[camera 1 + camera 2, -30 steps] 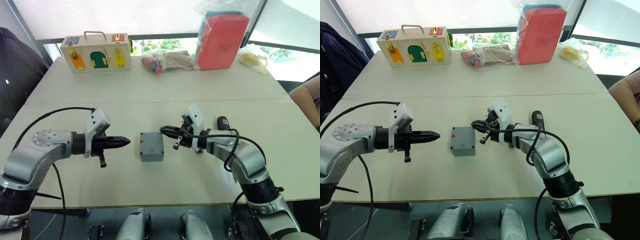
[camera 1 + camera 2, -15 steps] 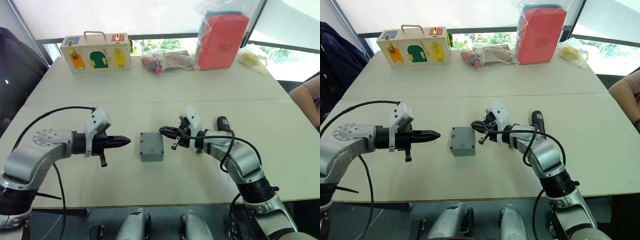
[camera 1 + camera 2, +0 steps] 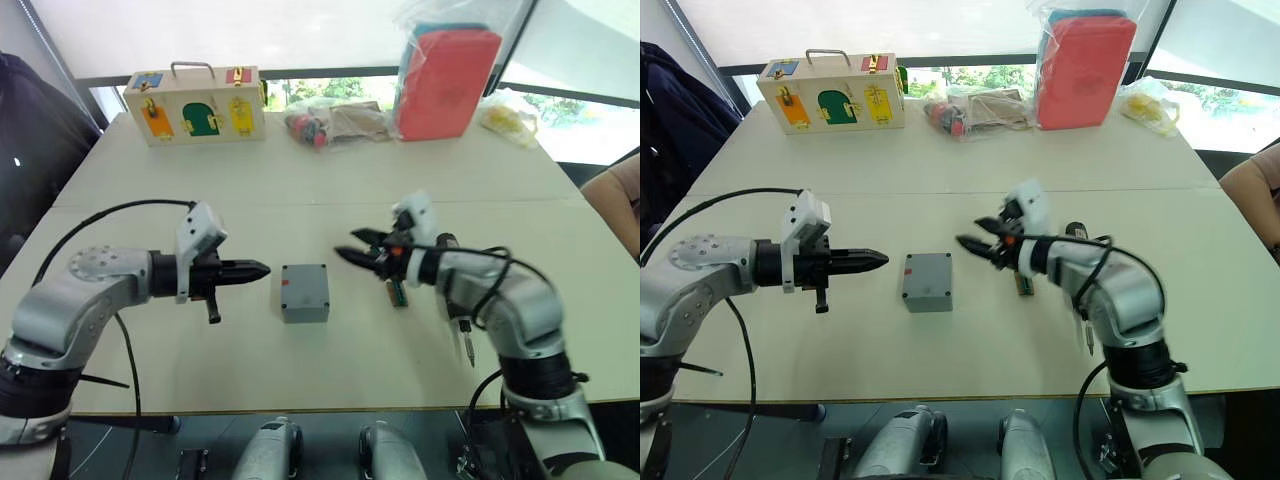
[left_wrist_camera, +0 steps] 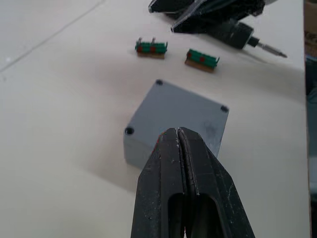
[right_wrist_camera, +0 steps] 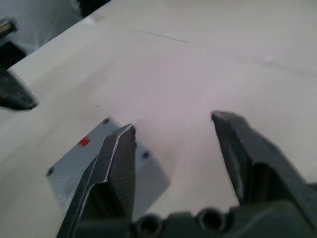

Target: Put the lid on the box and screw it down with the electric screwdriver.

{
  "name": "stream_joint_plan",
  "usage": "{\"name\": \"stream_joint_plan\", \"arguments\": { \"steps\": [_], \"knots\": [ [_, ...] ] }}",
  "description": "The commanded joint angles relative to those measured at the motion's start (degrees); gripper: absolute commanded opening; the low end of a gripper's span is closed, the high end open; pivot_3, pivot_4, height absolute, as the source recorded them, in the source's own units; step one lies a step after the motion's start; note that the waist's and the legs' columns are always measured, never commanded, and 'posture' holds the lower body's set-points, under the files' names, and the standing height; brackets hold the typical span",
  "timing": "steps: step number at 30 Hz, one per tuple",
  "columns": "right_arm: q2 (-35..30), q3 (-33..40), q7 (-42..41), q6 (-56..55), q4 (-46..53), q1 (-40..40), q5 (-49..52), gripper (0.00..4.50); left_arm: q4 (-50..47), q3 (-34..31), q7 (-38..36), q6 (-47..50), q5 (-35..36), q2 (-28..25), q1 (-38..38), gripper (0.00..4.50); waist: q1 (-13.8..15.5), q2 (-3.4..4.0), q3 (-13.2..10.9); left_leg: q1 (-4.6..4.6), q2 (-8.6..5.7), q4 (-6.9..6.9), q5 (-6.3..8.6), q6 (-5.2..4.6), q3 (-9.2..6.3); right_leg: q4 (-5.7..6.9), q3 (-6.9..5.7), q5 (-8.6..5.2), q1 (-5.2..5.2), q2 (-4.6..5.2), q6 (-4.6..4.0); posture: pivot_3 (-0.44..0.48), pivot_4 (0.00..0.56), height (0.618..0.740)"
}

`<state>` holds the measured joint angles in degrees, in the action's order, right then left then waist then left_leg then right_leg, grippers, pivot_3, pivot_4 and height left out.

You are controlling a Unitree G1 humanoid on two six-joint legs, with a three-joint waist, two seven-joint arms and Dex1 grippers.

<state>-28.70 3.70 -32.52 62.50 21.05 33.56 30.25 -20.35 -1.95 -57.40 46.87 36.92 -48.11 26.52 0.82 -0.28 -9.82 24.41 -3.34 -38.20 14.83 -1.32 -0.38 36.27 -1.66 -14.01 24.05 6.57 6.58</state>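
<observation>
Pale, cream-coloured counter [image 3: 300, 180] stretches back toward bright windows. Near its middle sits the box [image 3: 304, 292], a small grey square enclosure with a tiny red mark on top and dark screw holes at its corners. Its top looks closed over and flat; whether the lid is already on it cannot be told.

On the robot's left, the left gripper [image 3: 262, 269] hovers just beside the box, higher than it and pointing at it, jaws pressed together into one black point, holding nothing.

On the robot's right, the right gripper [image 3: 353, 247] hangs above the counter near the box, apart from it, jaws spread wide and empty.

The screwdriver [image 4: 237, 35], a black stick-shaped tool with a thin metal bit, lies on the counter under the right arm. Two small green strips [image 4: 151, 48] lie near it, apart from the box.

Along the far edge stand a wooden box with coloured doors [image 3: 194, 103], some clear bags [image 3: 330, 120] and a red pad in plastic wrap [image 3: 446, 68].
</observation>
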Motion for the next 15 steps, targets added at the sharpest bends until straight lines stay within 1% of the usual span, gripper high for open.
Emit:
{"name": "stream_joint_plan", "arguments": {
  "steps": [1,2,4,5,7,9,12,15],
  "knots": [
    [-8.2,7.3,0.2,15.1,2.0,6.4,4.6,3.62,-2.2,3.3,-3.1,-2.1,0.5,1.1,3.8,0.00,-0.2,-0.02,0.0,0.00,-0.03,0.01,0.01,-0.02,0.00,-0.01,-0.01,0.00,0.00,0.04,0.00,0.000,0.150,0.740],
    [-10.4,7.9,0.6,20.5,1.0,8.6,5.0,4.12,-2.2,4.6,-4.1,-2.9,0.0,1.5,4.6,0.00,-0.2,0.00,0.0,-0.02,-0.02,0.02,0.08,-0.13,0.02,-0.03,0.00,0.00,-0.02,0.04,0.00,0.000,0.150,0.740],
    [-15.1,7.3,0.7,27.9,-0.9,11.7,6.0,4.40,-2.0,7.1,-6.3,-5.0,-1.3,1.9,6.0,0.00,-0.4,0.02,0.0,-0.01,0.00,0.04,0.16,-0.27,0.03,-0.03,0.01,0.00,0.02,0.03,0.00,0.000,0.150,0.740],
    [-17.1,6.6,0.7,29.4,-1.7,12.2,6.8,4.40,-1.9,8.0,-7.1,-5.8,-1.9,1.9,6.5,0.00,-0.4,0.02,0.0,0.00,0.01,0.05,0.16,-0.28,0.05,-0.03,0.01,0.00,0.04,0.04,0.00,0.000,0.150,0.740],
    [-24.7,3.8,2.3,30.0,-7.8,12.4,13.2,4.40,-1.6,11.1,-10.1,-9.1,-3.9,2.3,7.9,0.00,-0.4,0.02,0.0,0.00,0.04,0.06,0.19,-0.33,0.06,-0.05,0.00,-0.01,0.02,0.03,-0.01,0.000,0.150,0.740],
    [-30.0,1.2,3.6,30.0,-12.4,12.4,18.4,4.40,-1.1,13.5,-11.9,-11.7,-5.7,2.8,8.7,0.00,-0.3,0.01,0.0,-0.01,0.03,0.03,0.25,-0.44,0.09,-0.09,-0.02,-0.01,-0.02,0.10,-0.01,0.000,0.150,0.740],
    [-35.0,-3.4,5.6,30.0,-17.6,12.5,24.9,4.40,-0.2,15.3,-13.0,-13.9,-7.2,4.2,9.3,0.00,-0.3,0.02,0.0,-0.01,-0.01,0.00,0.33,-0.57,0.19,-0.15,-0.02,0.00,-0.08,0.21,0.00,0.000,0.150,0.740],
    [-36.6,-7.8,8.6,30.0,-22.5,13.2,29.1,4.40,0.6,16.5,-13.0,-15.7,-8.7,6.0,9.4,0.00,-0.4,0.01,0.0,0.00,0.00,-0.03,0.34,-0.59,0.19,-0.17,-0.02,0.00,-0.09,0.21,0.00,0.000,0.150,0.740]
  ]
}}
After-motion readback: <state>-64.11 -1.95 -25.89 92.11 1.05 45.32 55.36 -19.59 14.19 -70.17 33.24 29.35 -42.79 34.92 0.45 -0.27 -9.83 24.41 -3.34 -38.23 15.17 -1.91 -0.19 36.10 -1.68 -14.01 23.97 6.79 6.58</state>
